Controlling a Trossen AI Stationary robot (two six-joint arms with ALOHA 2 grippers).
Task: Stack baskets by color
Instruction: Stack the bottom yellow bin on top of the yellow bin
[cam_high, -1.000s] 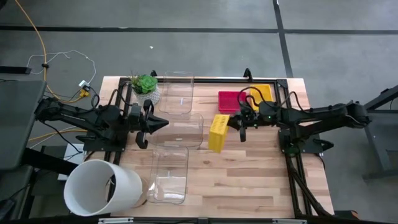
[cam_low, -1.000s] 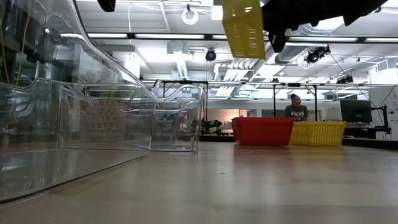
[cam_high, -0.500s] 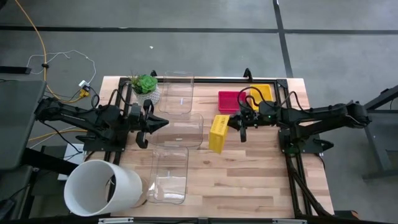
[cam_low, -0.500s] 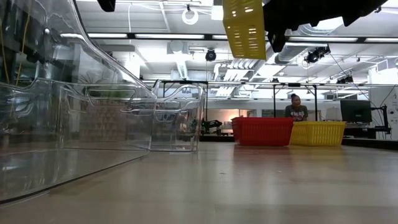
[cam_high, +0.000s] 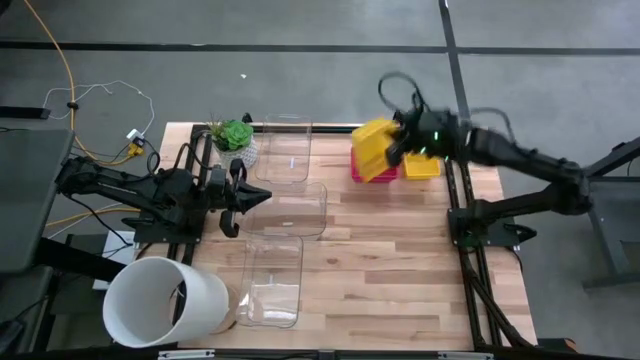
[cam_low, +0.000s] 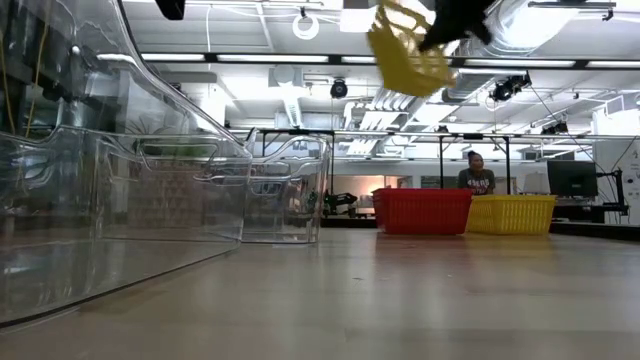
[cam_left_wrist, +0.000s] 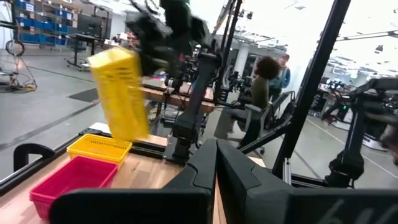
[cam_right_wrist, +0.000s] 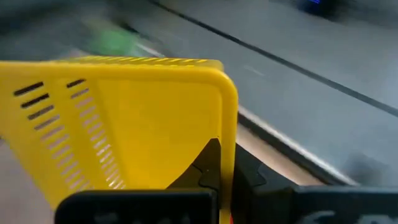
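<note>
Swung rearward, right gripper (cam_high: 396, 150) fingers pinch yellow basket (cam_high: 373, 148) above red basket (cam_high: 366, 172).

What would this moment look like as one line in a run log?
right hand: shut on yellow basket, above red basket | left hand: shut, idle | stacking: not done

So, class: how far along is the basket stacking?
Done: no stack shows yet; a red basket and a yellow basket sit side by side. In hand: the right gripper holds another yellow basket aloft. Left: setting it into its yellow match. The left gripper waits.
</note>
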